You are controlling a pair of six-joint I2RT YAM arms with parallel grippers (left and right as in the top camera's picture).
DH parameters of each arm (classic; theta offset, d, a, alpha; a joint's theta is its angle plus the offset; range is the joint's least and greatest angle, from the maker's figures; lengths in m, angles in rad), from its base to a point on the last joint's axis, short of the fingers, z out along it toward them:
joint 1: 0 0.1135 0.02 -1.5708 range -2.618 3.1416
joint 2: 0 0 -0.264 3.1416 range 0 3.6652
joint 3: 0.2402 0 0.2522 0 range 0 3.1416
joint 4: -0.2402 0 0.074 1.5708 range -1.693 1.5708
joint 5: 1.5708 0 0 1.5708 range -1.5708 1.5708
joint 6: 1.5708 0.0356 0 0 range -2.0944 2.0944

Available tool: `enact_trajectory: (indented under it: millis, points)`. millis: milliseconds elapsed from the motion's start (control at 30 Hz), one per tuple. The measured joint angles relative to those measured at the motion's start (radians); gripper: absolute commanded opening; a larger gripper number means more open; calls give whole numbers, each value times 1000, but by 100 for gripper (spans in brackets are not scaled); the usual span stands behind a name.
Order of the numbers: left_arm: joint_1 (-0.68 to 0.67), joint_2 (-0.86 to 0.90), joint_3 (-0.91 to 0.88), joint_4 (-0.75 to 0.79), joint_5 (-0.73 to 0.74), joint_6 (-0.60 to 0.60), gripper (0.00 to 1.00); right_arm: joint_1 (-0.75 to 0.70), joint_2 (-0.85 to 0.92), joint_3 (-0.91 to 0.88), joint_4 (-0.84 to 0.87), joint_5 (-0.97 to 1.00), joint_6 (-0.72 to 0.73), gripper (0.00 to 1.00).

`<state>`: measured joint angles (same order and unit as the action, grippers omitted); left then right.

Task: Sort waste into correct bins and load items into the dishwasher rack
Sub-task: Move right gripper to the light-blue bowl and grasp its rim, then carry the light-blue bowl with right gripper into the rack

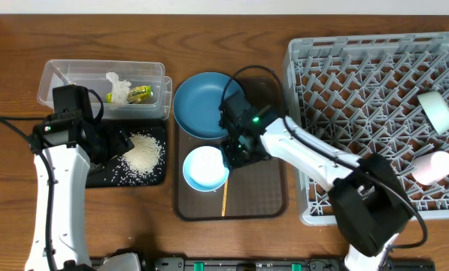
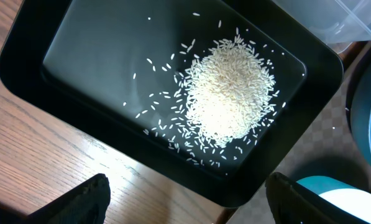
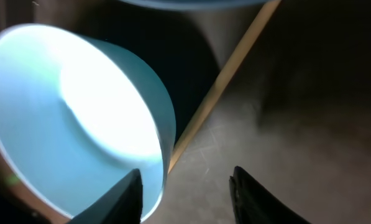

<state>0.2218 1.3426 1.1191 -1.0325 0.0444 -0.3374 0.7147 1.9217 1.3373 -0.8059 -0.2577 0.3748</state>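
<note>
Wrapper (image 1: pixel 140 93) print unreadable. Left end effector (image 2: pixel 188 196) spread near rice (image 2: pixel 229 93); right end effector (image 3: pixel 185 180) closing on light-blue bowl's rim.

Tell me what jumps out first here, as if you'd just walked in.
The heap of white rice in the black tray, on the left, stands out most. At centre, the right gripper is closing on the rim of the light-blue bowl on the brown serving tray. The big grey rack fills the right side.
</note>
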Motion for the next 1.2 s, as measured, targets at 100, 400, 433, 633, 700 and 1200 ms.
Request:
enact_trajectory:
  millis: [100,400,433,633,700,1200]
  points:
    - [0,0,0,0,0,0,82,10,5,-3,0,30,25,25]
    - [0,0,0,0,0,0,82,12,5,-3,2,56,80,5]
    - [0,0,0,0,0,0,82,12,5,-3,2,56,85,5]
    - [0,0,0,0,0,0,83,9,5,-3,-2,61,90,1]
    - [0,0,0,0,0,0,82,5,5,-3,-16,64,91,1]
    - [0,0,0,0,0,0,83,-150,-267,-3,-69,190,24,1]
